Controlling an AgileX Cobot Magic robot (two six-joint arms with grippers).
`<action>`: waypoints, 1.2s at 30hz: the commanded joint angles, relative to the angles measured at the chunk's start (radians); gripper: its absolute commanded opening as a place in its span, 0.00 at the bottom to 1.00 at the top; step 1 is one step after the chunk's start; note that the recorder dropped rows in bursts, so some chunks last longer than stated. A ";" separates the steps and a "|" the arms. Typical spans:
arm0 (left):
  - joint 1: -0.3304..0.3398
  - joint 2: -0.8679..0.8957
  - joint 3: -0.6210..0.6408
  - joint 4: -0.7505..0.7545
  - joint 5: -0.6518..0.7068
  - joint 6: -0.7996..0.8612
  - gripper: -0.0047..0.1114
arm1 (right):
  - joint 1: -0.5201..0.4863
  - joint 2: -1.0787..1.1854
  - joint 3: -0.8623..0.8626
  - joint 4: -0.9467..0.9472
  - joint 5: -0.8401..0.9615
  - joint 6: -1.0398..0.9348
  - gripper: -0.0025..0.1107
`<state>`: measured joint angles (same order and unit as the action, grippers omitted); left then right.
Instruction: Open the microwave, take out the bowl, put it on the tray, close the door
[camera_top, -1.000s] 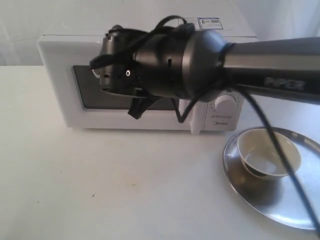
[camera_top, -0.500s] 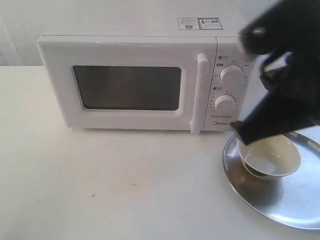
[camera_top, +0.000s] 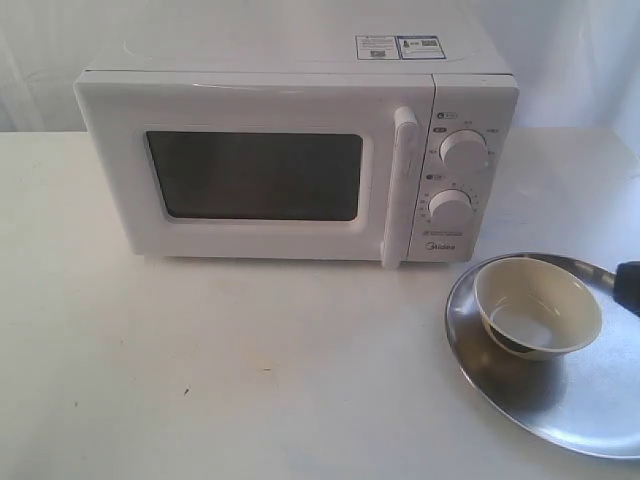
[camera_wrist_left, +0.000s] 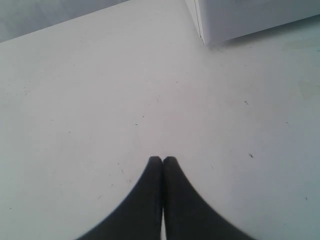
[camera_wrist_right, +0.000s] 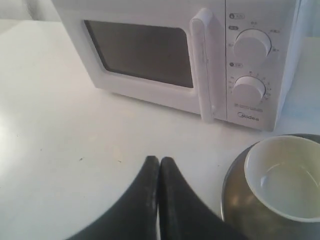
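The white microwave (camera_top: 290, 160) stands at the back of the table with its door (camera_top: 260, 175) shut and the bar handle (camera_top: 402, 185) flush. The cream-white bowl (camera_top: 538, 308) sits upright on the silver tray (camera_top: 560, 400) at the right front. My right gripper (camera_wrist_right: 159, 160) is shut on nothing above the table, left of the tray (camera_wrist_right: 240, 200) and bowl (camera_wrist_right: 285, 175), facing the microwave (camera_wrist_right: 200, 55). Only a dark tip of that arm (camera_top: 628, 285) shows at the exterior view's right edge. My left gripper (camera_wrist_left: 162, 159) is shut, empty, over bare table near a microwave corner (camera_wrist_left: 210, 25).
The white tabletop (camera_top: 230, 370) stretches in front of the microwave. Two round dials (camera_top: 462, 150) sit on the control panel, and a label sticker (camera_top: 398, 46) lies on the microwave's top. A pale wall rises behind.
The right arm, which blocked the microwave front a second ago, has swung right past the bowl and withdrawn almost out of the exterior view. Microwave, bowl and tray have not moved.
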<state>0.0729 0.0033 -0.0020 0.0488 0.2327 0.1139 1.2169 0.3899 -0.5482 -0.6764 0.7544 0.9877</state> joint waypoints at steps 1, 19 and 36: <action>-0.004 -0.003 0.002 -0.004 0.000 -0.006 0.04 | 0.001 -0.059 0.003 0.007 -0.005 0.007 0.02; -0.004 -0.003 0.002 -0.004 0.000 -0.006 0.04 | -0.252 -0.223 0.029 0.108 0.085 0.007 0.02; -0.004 -0.003 0.002 -0.004 0.000 -0.006 0.04 | -0.867 -0.390 0.450 0.901 -0.589 0.000 0.02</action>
<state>0.0729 0.0033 -0.0020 0.0488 0.2327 0.1139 0.3592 0.0057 -0.1913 0.2153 0.4415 0.9937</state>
